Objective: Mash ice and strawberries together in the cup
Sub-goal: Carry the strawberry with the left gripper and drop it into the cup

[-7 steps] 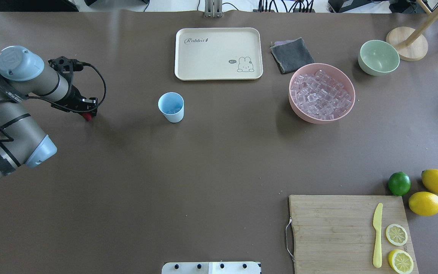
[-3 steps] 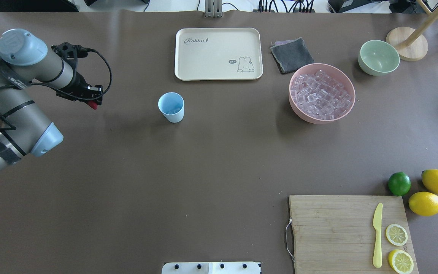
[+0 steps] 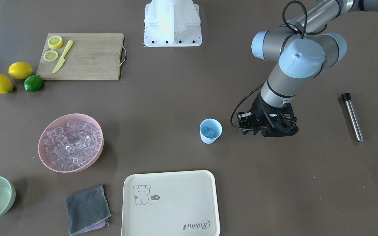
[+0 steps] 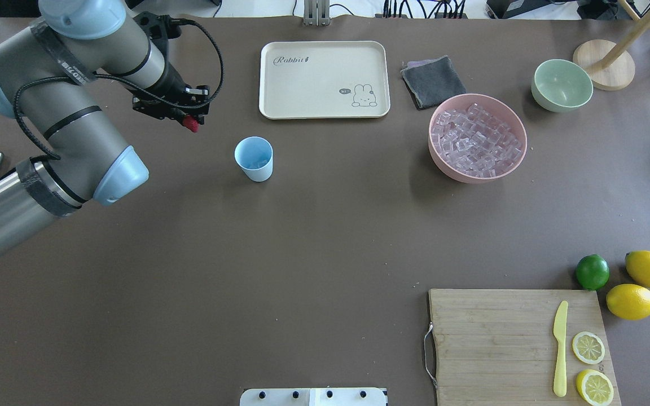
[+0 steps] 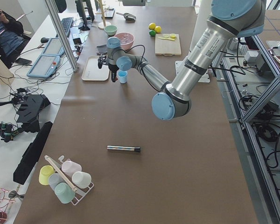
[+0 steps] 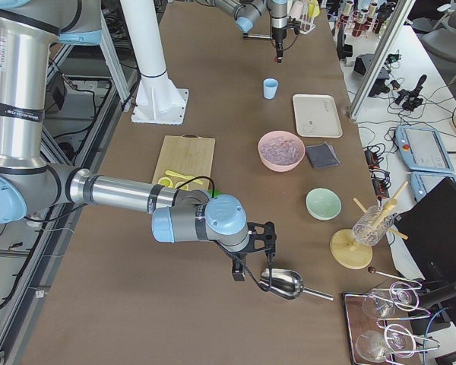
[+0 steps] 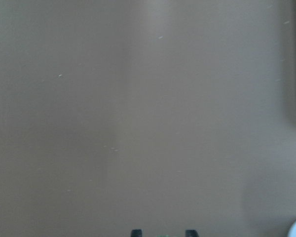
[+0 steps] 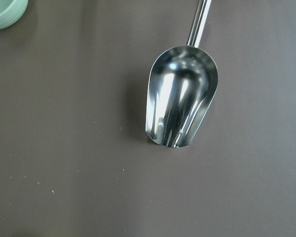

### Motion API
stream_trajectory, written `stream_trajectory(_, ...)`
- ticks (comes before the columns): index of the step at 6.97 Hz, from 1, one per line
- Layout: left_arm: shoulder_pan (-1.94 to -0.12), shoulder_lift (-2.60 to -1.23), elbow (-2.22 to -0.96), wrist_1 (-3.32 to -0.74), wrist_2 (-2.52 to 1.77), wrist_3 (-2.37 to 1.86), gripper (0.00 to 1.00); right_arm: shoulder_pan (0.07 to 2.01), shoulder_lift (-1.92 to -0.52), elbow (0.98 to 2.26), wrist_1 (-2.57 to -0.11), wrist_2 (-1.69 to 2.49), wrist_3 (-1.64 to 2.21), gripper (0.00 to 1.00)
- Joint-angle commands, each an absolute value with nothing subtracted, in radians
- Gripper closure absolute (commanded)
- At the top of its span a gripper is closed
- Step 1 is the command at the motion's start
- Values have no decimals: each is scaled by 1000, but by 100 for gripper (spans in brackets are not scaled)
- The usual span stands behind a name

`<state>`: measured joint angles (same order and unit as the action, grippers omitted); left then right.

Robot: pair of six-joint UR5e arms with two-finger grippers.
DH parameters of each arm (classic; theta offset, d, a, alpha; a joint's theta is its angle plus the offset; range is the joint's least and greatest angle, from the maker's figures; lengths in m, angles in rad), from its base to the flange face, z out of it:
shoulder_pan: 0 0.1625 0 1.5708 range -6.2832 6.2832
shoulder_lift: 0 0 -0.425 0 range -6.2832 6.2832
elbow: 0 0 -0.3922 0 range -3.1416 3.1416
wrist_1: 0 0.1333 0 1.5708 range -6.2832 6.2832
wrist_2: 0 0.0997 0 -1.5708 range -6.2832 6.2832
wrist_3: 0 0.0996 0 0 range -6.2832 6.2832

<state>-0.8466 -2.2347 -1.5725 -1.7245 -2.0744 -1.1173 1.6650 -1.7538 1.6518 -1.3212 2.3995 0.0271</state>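
Note:
The pale blue cup (image 4: 254, 159) stands upright left of the table's middle, with a few clear ice cubes (image 3: 208, 132) inside. More ice (image 4: 477, 141) fills the pink bowl (image 4: 519, 155). My left gripper (image 4: 189, 121) is shut on the small red strawberry (image 4: 192, 124) and holds it above the table, left of and beyond the cup. In the left wrist view the fingertips (image 7: 136, 232) show over the table, with the edges of the cup and tray at the right. My right gripper (image 6: 247, 268) shows only in the exterior right view, above a metal scoop (image 8: 181, 96); it is open.
A metal muddler (image 3: 351, 116) lies behind my left arm. A cream tray (image 4: 325, 79), grey cloth (image 4: 433, 82) and pale green bowl (image 4: 562, 84) sit along the far side. A cutting board (image 4: 494, 344) with knife and lemon slices, two lemons and a lime (image 4: 592, 272) sit near right.
My left arm has swung toward the far side and to the right, carrying the strawberry closer to the cup. The cup and bowls have not moved.

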Motion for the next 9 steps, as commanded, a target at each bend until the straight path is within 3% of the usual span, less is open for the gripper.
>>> stream_trajectory(1, -743, -2315, -1523, -1790, -1978, -1303, 100, 1664, -1746, 1649, -1322, 2399, 28, 0)
stream_trajectory(2, -727, -2318, -1464, -1884, -1938, -1334, 100, 1664, -1746, 1648, -1322, 2399, 26, 0)
stream_trajectory(3, -727, -2316, -1447, -1926, -1936, -1336, 94, 1664, -1746, 1646, -1324, 2399, 26, 0)
stream_trajectory(4, -729, -2312, -1459, -1922, -1943, -1338, 3, 1664, -1746, 1646, -1324, 2399, 26, 0)
stream_trajectory(7, -791, -2287, -1488, -1872, -2052, -1330, 2, 1666, -1744, 1644, -1324, 2390, 26, 0)
stream_trajectory(9, -915, -2104, -1590, -1850, -2181, -1207, 2, 1666, -1744, 1646, -1322, 2390, 26, 0)
